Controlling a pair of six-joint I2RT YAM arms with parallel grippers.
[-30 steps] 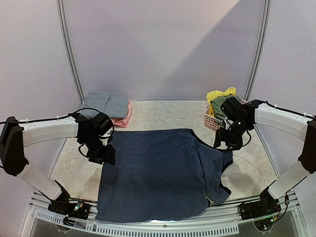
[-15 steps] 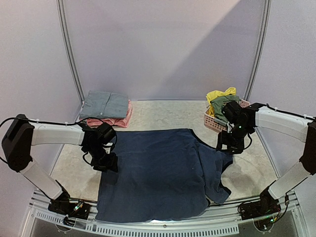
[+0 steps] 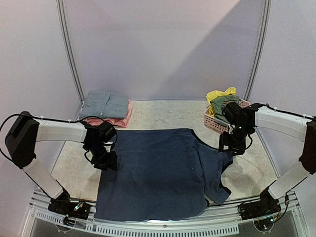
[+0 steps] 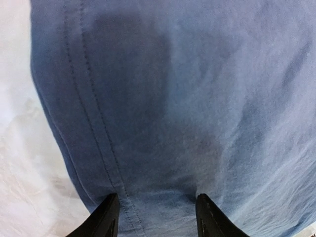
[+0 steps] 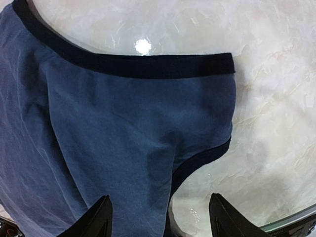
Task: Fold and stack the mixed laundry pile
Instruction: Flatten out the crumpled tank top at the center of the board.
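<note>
The navy sleeveless top (image 3: 158,173) lies spread flat across the middle of the table, back side up, no lettering showing. My left gripper (image 3: 106,160) rests on its left hem. In the left wrist view the stitched hem of the top (image 4: 197,98) fills the frame, and the left gripper (image 4: 157,219) has its jaws apart with flat cloth between them. My right gripper (image 3: 232,146) hovers open over the top's right shoulder. In the right wrist view the right gripper (image 5: 159,222) straddles the dark-trimmed neckline edge of the top (image 5: 98,123). Yellow (image 3: 220,94) and green (image 3: 223,103) garments are heaped in a basket.
A folded grey shirt (image 3: 105,103) sits on a folded pink piece (image 3: 124,118) at the back left. The pink slatted basket (image 3: 214,122) stands at the back right, just behind my right arm. Pale marble tabletop (image 5: 276,98) shows beside the top; its near hem reaches the front edge.
My left gripper has moved straight down onto the top's left hem, and its jaws have narrowed. My right gripper has shifted slightly right and lower over the shoulder.
</note>
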